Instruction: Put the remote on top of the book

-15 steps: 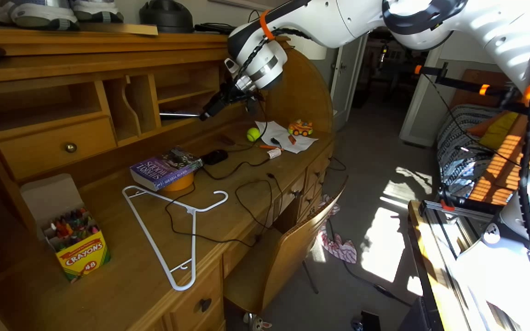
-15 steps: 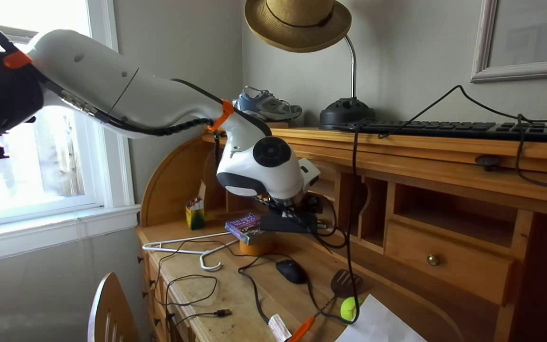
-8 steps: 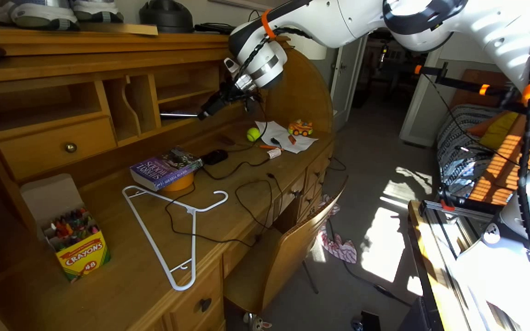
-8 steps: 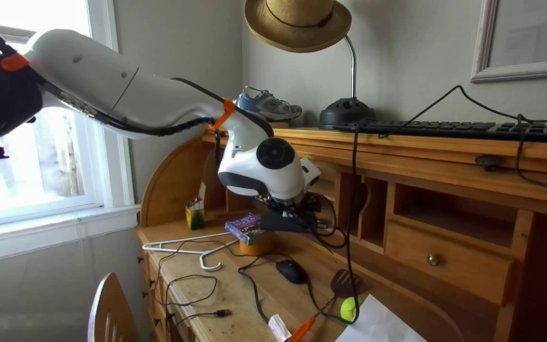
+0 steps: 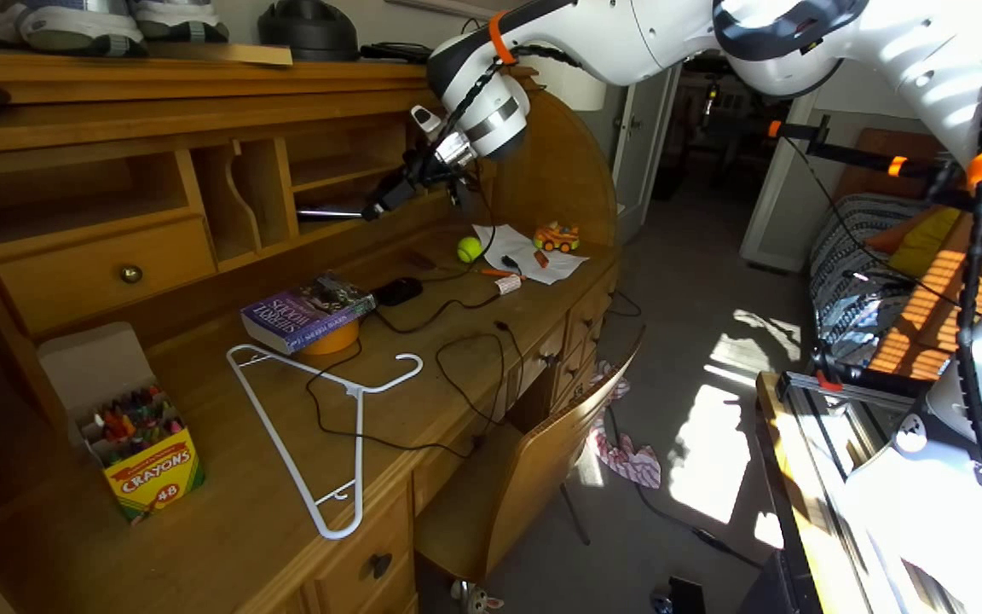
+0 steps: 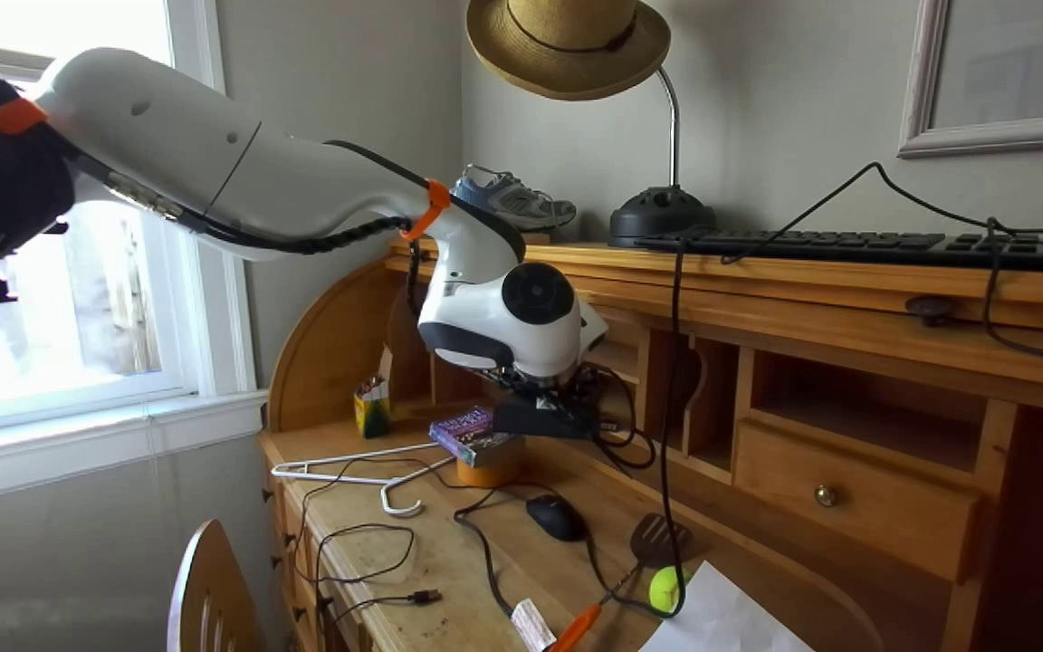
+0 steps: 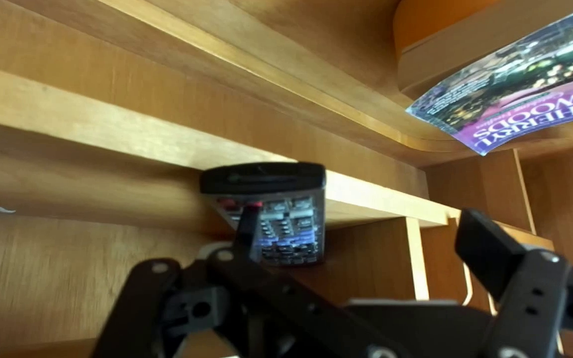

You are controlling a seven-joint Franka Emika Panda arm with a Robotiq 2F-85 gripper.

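Gripper [image 7: 361,221] spread wide, empty; mid-frame in wrist view, one finger [image 7: 247,231] overlaps remote [image 7: 289,219]: misaligned advance could shove it askew

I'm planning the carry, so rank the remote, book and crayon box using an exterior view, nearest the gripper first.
1. Remote: just beside the gripper.
2. Book: lower, atop an orange round object.
3. Crayon box: lowest, toward that view's left edge.

window [image 6: 114,303] blown out; floor [image 5: 711,456] sun-streaked, hard-edged
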